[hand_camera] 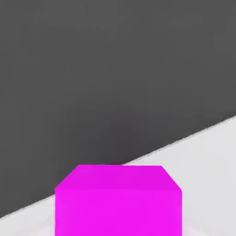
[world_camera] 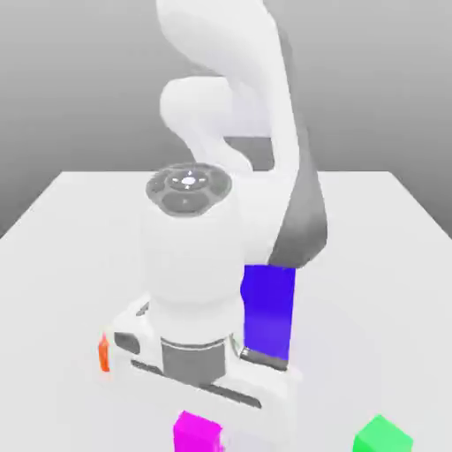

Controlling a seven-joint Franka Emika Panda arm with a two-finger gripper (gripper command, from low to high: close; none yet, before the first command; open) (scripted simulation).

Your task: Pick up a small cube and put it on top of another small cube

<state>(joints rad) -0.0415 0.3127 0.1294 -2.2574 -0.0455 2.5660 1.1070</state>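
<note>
We see the white arm's gripper [world_camera: 199, 415] lowered over the small bright magenta-pink plain cube [world_camera: 196, 433] on the white table [world_camera: 380, 265], its fingers clenched on that cube; a tall blue-violet block [world_camera: 267, 309] stands behind; a small green cube [world_camera: 383, 437] sits well apart; an orange cube [world_camera: 103, 352] peeks beside the hand.

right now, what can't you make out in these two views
- Orange cube, exterior view: mostly hidden behind the robot's hand.
- Blue block, exterior view: its left side is covered by the arm.
- Magenta cube and green cube, exterior view: cut off by the bottom edge.
- Whether the magenta cube rests on the table: cannot tell.
</note>
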